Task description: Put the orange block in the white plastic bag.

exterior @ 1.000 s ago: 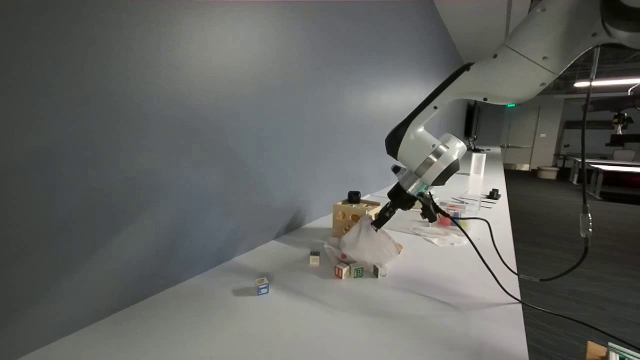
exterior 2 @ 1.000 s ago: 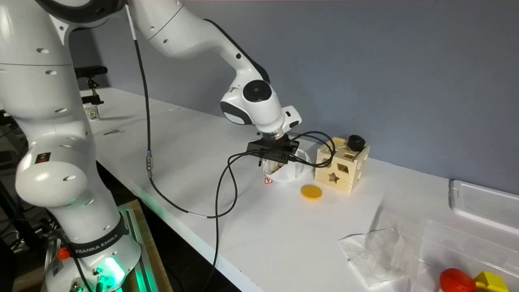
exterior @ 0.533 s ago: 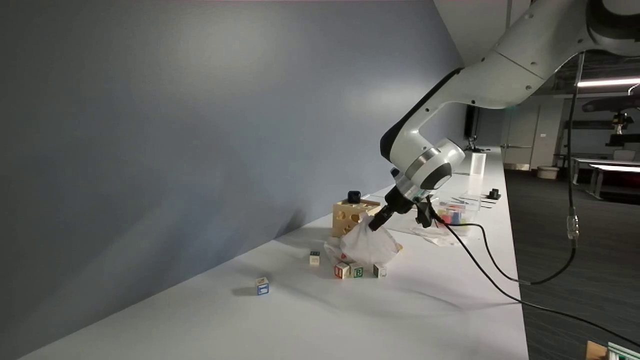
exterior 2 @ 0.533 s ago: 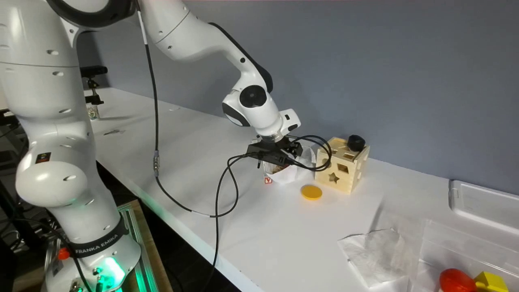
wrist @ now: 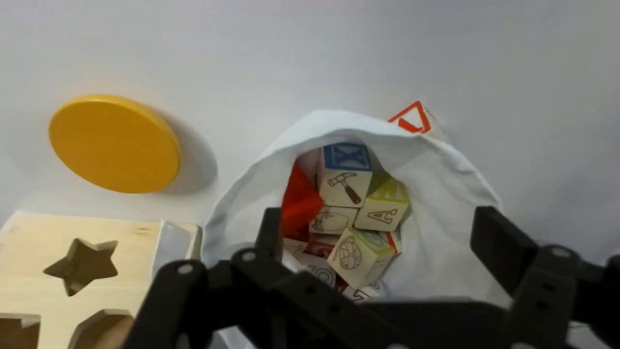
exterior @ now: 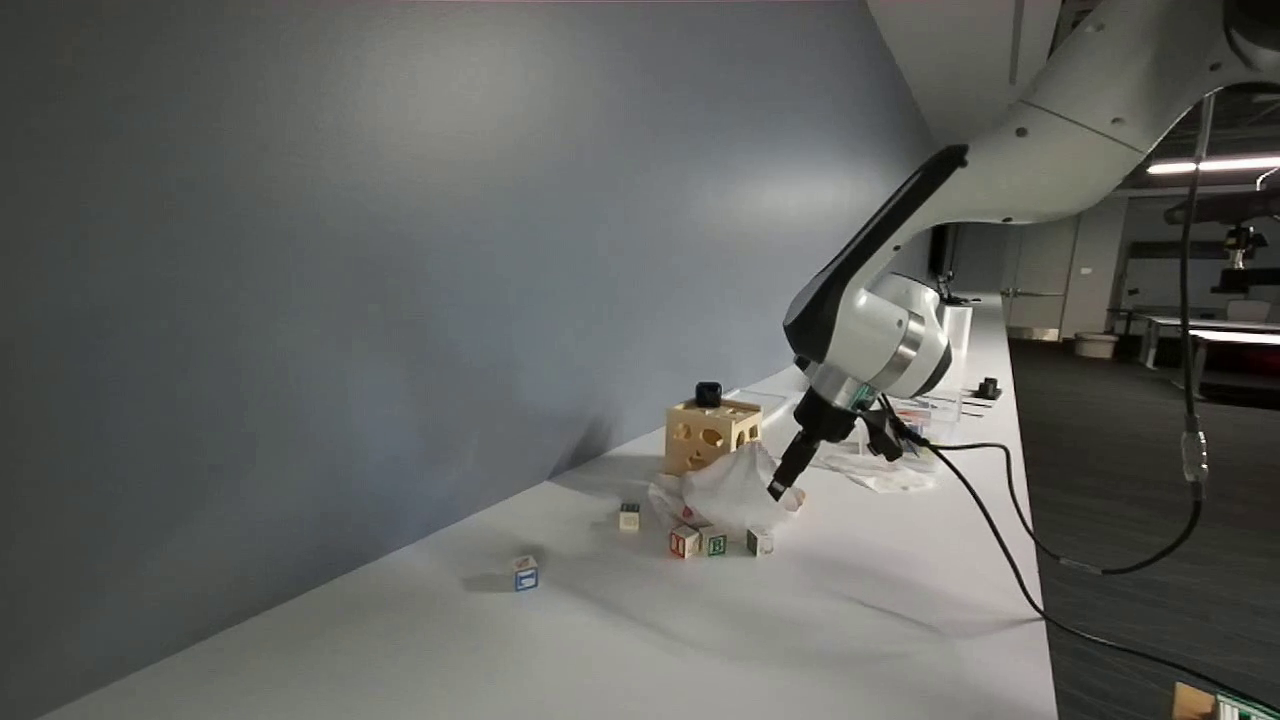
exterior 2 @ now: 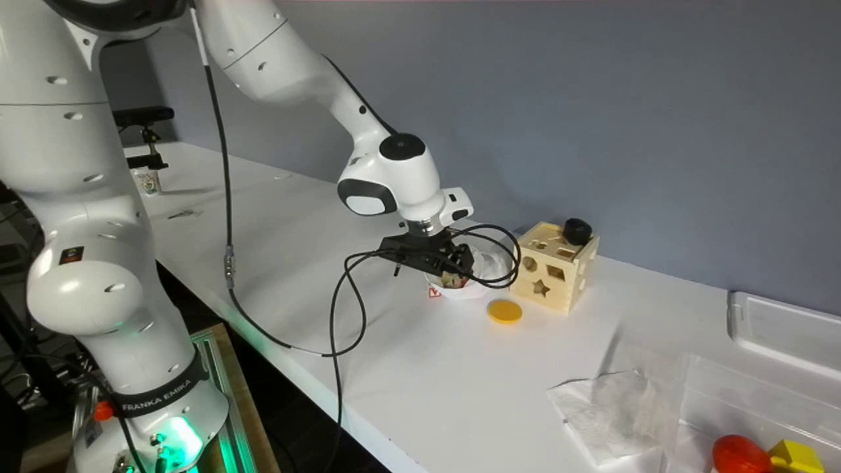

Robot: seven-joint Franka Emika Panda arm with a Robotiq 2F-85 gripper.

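Note:
A round yellow-orange piece [wrist: 115,145], the likeliest orange block, lies flat on the table; it also shows in an exterior view as an orange disc [exterior 2: 504,311]. Beside it stands the white plastic bag [wrist: 436,213], its mouth spread. Several letter blocks [wrist: 348,186] and a red piece [wrist: 300,201] are inside. My gripper [wrist: 380,230] is over the bag's mouth, jaws wide apart, gripping nothing. An exterior view has the gripper [exterior: 780,488] at the near side of the bag [exterior: 735,490]; whether they touch I cannot tell. Its arm parts hide the bag's lower part in the wrist view.
A wooden shape box [exterior 2: 565,292] with a black piece [exterior 2: 577,231] on top stands right behind the bag. Several loose letter blocks [exterior: 684,541] lie around the bag. A crumpled white sheet [exterior 2: 604,414] and a clear bin [exterior 2: 723,381] are farther off. Cables loop from the wrist.
The gripper has come away from the bag's raised edge, opened, and shifted down and sideways. The bag's top has sagged lower. The orange disc has not moved.

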